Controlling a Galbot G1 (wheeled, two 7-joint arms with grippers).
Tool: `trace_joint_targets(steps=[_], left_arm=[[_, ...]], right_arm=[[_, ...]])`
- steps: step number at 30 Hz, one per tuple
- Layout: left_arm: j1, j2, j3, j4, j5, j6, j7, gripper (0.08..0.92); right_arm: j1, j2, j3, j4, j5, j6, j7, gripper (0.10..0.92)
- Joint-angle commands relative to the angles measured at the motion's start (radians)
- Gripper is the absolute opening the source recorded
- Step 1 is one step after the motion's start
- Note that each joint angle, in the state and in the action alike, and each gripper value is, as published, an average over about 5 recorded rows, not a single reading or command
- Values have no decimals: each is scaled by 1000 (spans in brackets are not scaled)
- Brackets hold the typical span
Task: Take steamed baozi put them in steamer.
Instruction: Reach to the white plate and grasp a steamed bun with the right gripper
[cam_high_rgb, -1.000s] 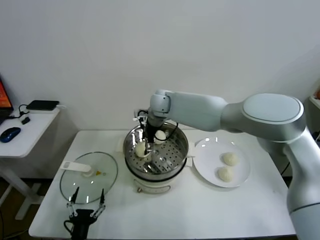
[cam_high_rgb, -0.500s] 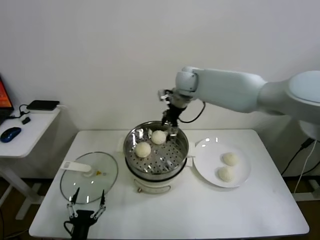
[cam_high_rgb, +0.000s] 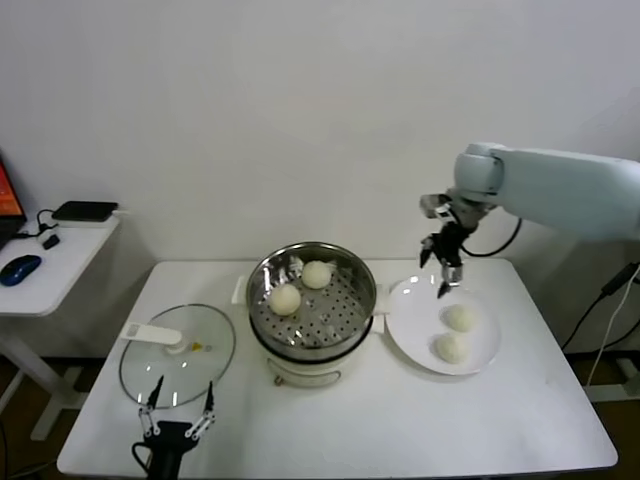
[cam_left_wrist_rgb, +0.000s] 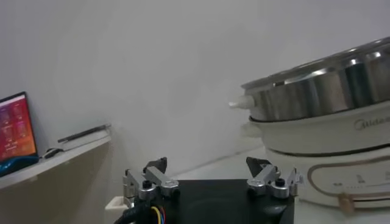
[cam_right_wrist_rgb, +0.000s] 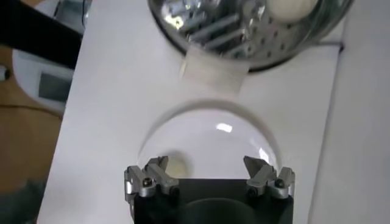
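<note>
The steamer stands at the table's middle with two baozi on its perforated tray. Two more baozi lie on the white plate to its right. My right gripper is open and empty, hanging above the plate's far edge, just behind the nearer-to-wall baozi. In the right wrist view the gripper is over the plate, with one baozi by a fingertip and the steamer beyond. My left gripper is open and parked at the table's front left.
A glass lid with a white handle lies flat left of the steamer, just behind the left gripper. A side desk with a mouse and a black box stands at far left. The steamer's side shows in the left wrist view.
My right gripper has left the steamer, rising and swinging right to above the plate. A second baozi now sits free in the steamer. The left arm has not moved.
</note>
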Motion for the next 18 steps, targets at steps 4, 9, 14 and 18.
trace_joint_targets(steps=[4, 9, 14, 18], left_arm=[[0, -49, -6, 5, 8, -2, -3, 823], [-1, -49, -14, 11, 7, -3, -2, 823], [-4, -49, -18, 19, 7, -6, -6, 823], [-7, -49, -21, 25, 8, -7, -7, 823]], right_arm=[[-202, -120, 61, -2, -198, 30, 15, 823], [-296, -117, 119, -15, -231, 17, 28, 823], [-370, -104, 172, -57, -268, 10, 41, 823], [-411, -86, 208, -105, -288, 11, 49, 823]])
